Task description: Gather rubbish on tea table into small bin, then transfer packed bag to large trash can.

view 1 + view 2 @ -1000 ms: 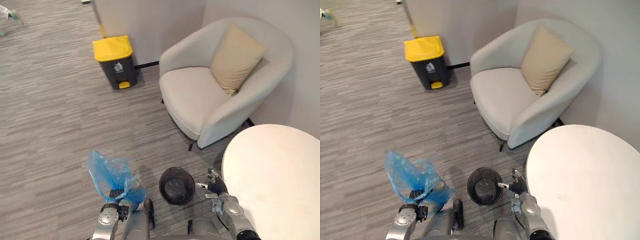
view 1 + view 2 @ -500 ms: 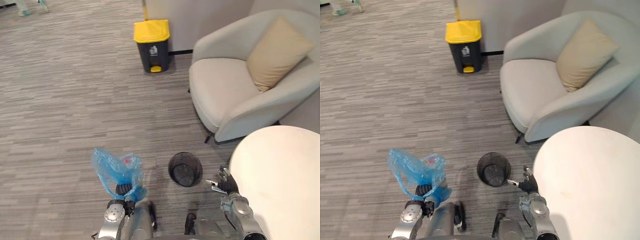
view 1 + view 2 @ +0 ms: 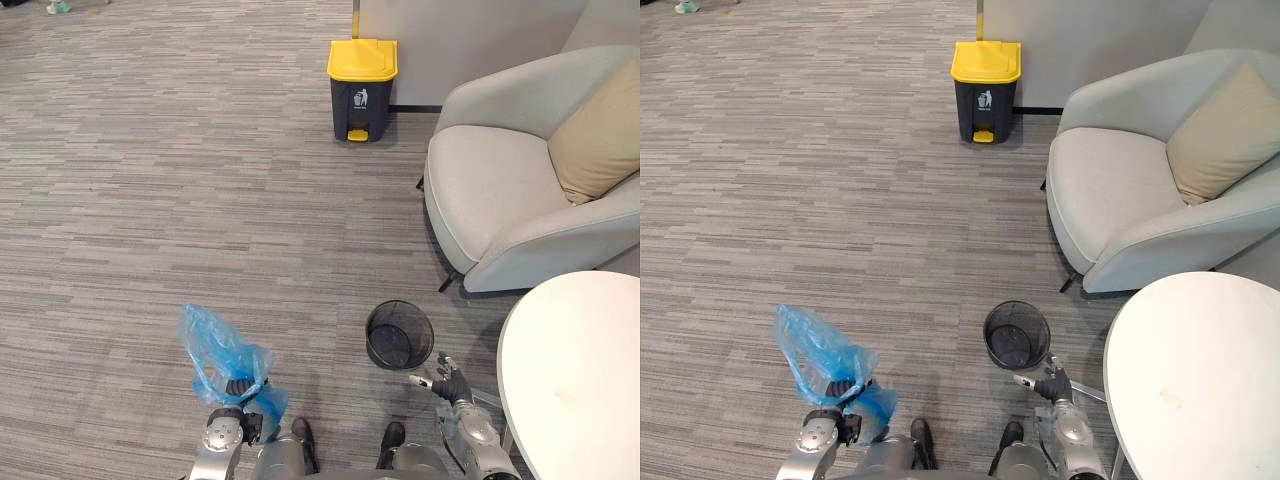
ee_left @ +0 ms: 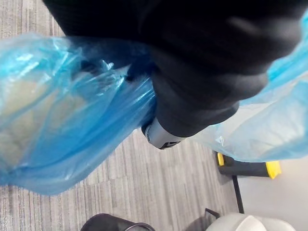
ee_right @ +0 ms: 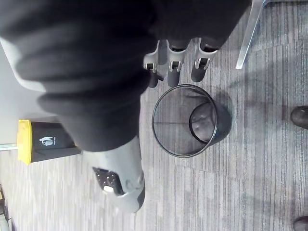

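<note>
Carpet (image 3: 150,200) | white table (image 3: 585,390) | left robot hand (image 3: 238,388) — grips blue bag (image 3: 212,345) | right robot hand (image 3: 449,386) — slack

The desk (image 3: 580,370) runs off the edge at 4 o'clock, the armchair (image 3: 520,200) and its cushion (image 3: 600,140) at 2 o'clock. What lies inside the blue bag (image 3: 215,350) cannot be made out.

bag (image 3: 215,345) left of small bin (image 3: 398,340) | table (image 3: 580,370) right | armchair (image 3: 500,190), trash can (image 3: 361,85) behind

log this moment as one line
left hand: holds blue bag | right hand: open, beside small bin | large trash can: ahead, lid shut
</note>
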You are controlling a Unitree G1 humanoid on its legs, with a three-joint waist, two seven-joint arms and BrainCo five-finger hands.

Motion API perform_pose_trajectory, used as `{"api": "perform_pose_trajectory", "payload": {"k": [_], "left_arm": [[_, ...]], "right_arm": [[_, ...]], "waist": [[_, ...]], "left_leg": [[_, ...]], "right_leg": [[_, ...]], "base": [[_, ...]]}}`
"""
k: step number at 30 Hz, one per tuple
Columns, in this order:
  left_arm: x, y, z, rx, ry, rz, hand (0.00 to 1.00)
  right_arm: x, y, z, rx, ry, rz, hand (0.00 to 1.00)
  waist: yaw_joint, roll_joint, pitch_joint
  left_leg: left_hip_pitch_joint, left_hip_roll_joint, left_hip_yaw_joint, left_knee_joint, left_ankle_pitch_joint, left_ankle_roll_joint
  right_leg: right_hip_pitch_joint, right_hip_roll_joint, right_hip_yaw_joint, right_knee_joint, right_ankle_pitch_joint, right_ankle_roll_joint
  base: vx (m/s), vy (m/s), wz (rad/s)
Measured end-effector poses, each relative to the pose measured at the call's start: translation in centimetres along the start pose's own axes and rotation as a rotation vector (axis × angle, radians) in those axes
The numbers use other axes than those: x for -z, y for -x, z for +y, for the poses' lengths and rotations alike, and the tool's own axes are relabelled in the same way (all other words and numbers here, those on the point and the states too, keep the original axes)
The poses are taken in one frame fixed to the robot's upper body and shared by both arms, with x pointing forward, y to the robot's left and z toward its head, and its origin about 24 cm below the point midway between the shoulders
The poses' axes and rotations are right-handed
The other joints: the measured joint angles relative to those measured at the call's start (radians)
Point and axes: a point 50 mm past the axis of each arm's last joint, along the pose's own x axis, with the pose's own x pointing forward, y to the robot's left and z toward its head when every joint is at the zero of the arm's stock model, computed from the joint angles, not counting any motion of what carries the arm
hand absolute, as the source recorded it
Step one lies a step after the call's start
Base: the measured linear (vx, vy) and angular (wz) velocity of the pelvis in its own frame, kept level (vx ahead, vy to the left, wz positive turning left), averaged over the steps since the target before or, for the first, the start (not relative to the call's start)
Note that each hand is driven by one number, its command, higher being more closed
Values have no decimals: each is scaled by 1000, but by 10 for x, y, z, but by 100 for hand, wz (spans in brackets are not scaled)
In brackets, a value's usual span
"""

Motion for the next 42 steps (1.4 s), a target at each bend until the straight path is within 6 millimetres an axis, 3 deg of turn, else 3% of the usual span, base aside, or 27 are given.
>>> {"api": "perform_pose_trajectory", "payload": {"k": [2, 7, 8, 10, 11, 12, 14, 16, 17, 18, 19, 22, 23, 24, 26, 27, 28, 31, 32, 33, 34, 35, 36, 40, 42], "left_arm": [[0, 0, 4, -20, 10, 1, 100], [7, 3, 9, -35, 10, 22, 100], [8, 4, 12, -40, 3, 25, 100], [5, 4, 11, -40, 4, 15, 100], [0, 3, 11, -40, 7, -5, 100], [-3, 1, 11, -41, 7, -16, 100], [-9, 0, 12, -46, 6, -36, 100], [-16, -5, 16, -59, -4, -58, 100], [-18, -6, 14, -55, -5, -64, 100], [-20, -8, 6, -42, 16, -63, 100], [-19, -7, 4, -38, 22, -63, 100], [-19, -5, 1, -35, 33, -66, 100], [-21, -5, 0, -35, 40, -74, 100], [-26, -4, -4, -27, 58, -94, 100], [-29, -3, -7, -19, 69, -113, 100], [-32, -3, -8, -12, 73, -126, 100], [-36, -3, -7, -13, 73, -138, 100], [-39, -4, -7, -12, 72, -150, 100], [-41, -5, -7, -12, 72, -156, 100], [-41, -6, -7, -12, 72, -156, 100], [-39, -5, -9, -9, 73, -147, 100], [-33, -6, -11, -4, 71, -119, 100], [-31, -11, -8, -4, 54, -93, 100], [-34, -13, -8, 7, 29, -101, 100], [-25, -10, -3, 5, 6, -76, 100]], "right_arm": [[-3, -2, 0, -1, 1, -7, 0], [0, -2, 2, -7, 12, 8, 0], [2, -1, 3, -12, 12, 17, 0], [3, -1, 2, -11, 19, 27, 0], [5, 0, 4, -17, 21, 33, 0], [10, 3, 6, -24, 18, 45, 0], [13, 5, 11, -31, 5, 56, 0], [13, 5, 8, -23, 8, 56, 0], [15, 6, 6, -18, 10, 62, 0], [16, 7, -2, -1, 16, 66, 0], [16, 7, -3, 7, 11, 63, 0], [6, 7, -4, 16, -11, 13, 0], [6, 8, -5, 18, -13, 6, 0], [4, 12, -5, 25, -27, -12, 0], [-1, 12, -2, 21, -48, -40, 0], [-7, 10, 0, 21, -58, -58, 0], [-10, 9, 0, 26, -78, -69, 0], [-11, 9, 3, 33, -95, -69, 0], [-10, 9, 4, 35, -99, -64, 0], [-9, 8, 1, 45, -96, -60, 0], [-6, 8, -1, 46, -91, -50, 0], [-1, 7, -1, 49, -85, -19, 0], [4, 6, 6, 34, -93, 13, 0], [12, 8, 6, 34, -98, 41, 0], [16, 9, 9, 28, -103, 60, 0]], "waist": [[-3, -5, 1], [-2, -31, 12], [-2, -48, 15], [-6, -62, 31], [-11, -63, 40], [-14, -42, 55], [-17, -56, 51], [-29, -74, 56], [-28, -92, 49], [-27, -69, 47], [-25, -59, 45], [-28, -23, 42], [-27, -20, 42], [-23, -21, 42], [-11, -28, 40], [-2, -28, 39], [5, -30, 38], [20, -36, 43], [27, -42, 46], [29, -48, 46], [28, -34, 41], [31, -19, 32], [25, -52, 30], [25, -67, 26], [21, -67, 26]], "left_leg": [[-39, 3, -15, 36, -16, 12], [-92, -6, -33, 215, -153, 38], [-95, -22, -53, 247, -183, 47], [-89, -53, -84, 273, -215, 71], [-68, -60, -107, 275, -221, 78], [-54, -52, -143, 277, -226, 83], [-43, -58, -188, 266, -236, 82], [-28, -80, -230, 253, -244, 64], [-24, -98, -247, 260, -252, 44], [-11, -91, -279, 264, -264, 20], [-5, -84, -282, 255, -262, 13], [25, -38, -284, 257, -221, -56], [22, -24, -279, 296, -216, -65], [-13, 19, -234, 461, -167, -102], [-78, 76, -146, 635, -153, -83], [-114, 113, -89, 694, -183, -37], [-147, 130, -57, 682, -205, -4], [-217, 136, -42, 567, -215, 12], [-251, 123, -53, 483, -206, 9], [-258, 92, -91, 336, -146, -17], [-251, 86, -117, 241, -73, -11], [-254, 92, -148, 206, 45, -22], [-262, 58, -127, 243, -1, -12], [-240, 15, -59, 331, -138, 32], [-173, 11, -8, 316, -182, 43]], "right_leg": [[-25, -4, -9, 25, -8, 3], [-87, -83, 7, 289, -165, 46], [-101, -105, 36, 356, -204, 52], [-128, -114, 161, 473, -194, 43], [-206, -101, 253, 618, -146, 12], [-220, -46, 309, 637, -192, 37], [-257, 17, 339, 601, -225, 35], [-273, 62, 348, 464, -225, 33], [-269, 66, 361, 414, -176, -18], [-243, 65, 323, 424, -189, -38], [-237, 68, 315, 423, -198, -48], [-147, 91, 244, 372, -223, -70], [-117, 98, 230, 354, -223, -71], [-35, 114, 212, 307, -226, -76], [32, 120, 220, 272, -235, -97], [68, 121, 239, 250, -235, -98], [88, 115, 257, 227, -235, -98], [116, 94, 284, 190, -236, -97], [130, 73, 294, 177, -242, -82], [137, 53, 310, 176, -259, -39], [140, 57, 317, 173, -269, -19], [148, 59, 349, 170, -317, 44], [149, 18, 371, 171, -329, 55], [109, -52, 464, 312, -306, 82], [-7, -70, 508, 559, -211, 126]], "base": [[-79, 27, 14], [-18, 54, 16], [66, 40, 44], [127, 39, 52], [184, 57, 61], [197, 28, 64], [203, -83, 73], [265, -179, 90], [375, -223, 92], [342, -174, 67], [421, -203, 55], [290, -135, 42], [486, -203, 48], [324, -107, 28], [305, -34, -1], [337, 55, -35], [272, 77, -35], [255, 183, -24], [269, 293, -24], [276, 311, -26], [277, 377, -45], [273, 368, -38], [272, 363, -28], [281, 310, -25], [306, 231, -59]]}}
